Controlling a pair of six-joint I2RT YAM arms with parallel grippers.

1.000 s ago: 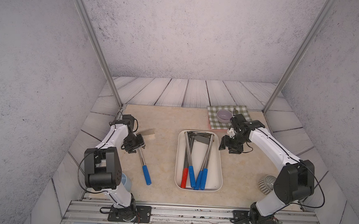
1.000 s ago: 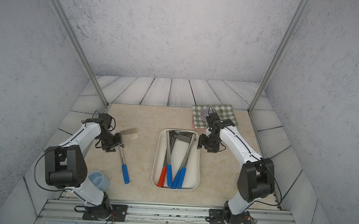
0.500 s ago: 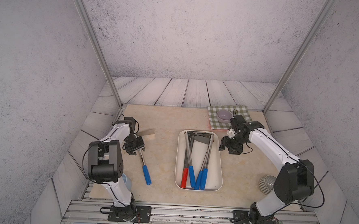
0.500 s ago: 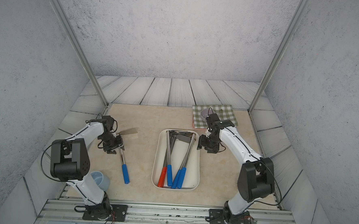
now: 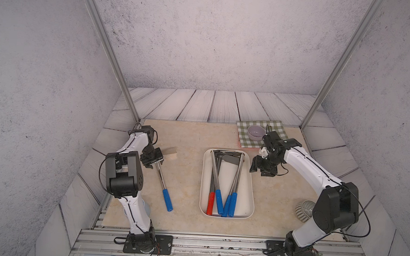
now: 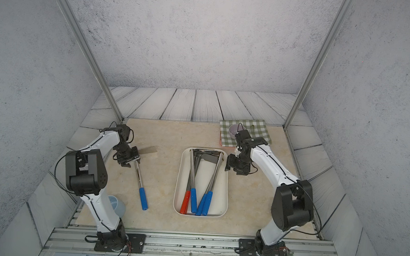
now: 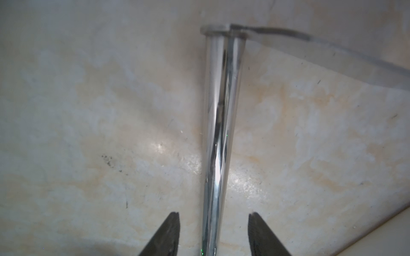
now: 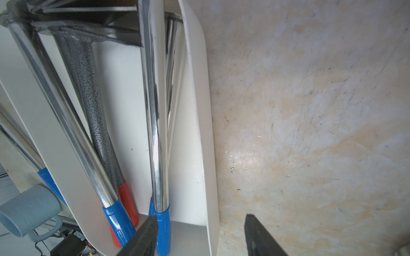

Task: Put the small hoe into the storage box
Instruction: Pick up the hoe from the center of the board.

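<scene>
left arm (image 5: 133,146): white links, black joint housings | right arm (image 5: 310,167): identical | cables (image 5: 99,173): thin, black, looped | fingers (image 7: 165,237): dark, tapered | base plates (image 5: 164,244): black, screwed

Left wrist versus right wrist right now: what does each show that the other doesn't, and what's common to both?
Left wrist only: the chrome shaft of the small hoe running between the open fingers of the left gripper, clear of both, with its blade at the far end.
Right wrist only: the storage box holding tools with blue and red grips, a blue-grey mug, and the right gripper, open and empty, one finger over the box and one over the table.
Both: the beige tabletop, and the hoe, though the right wrist catches only its blue grip and part of its shaft beyond the box.
</scene>
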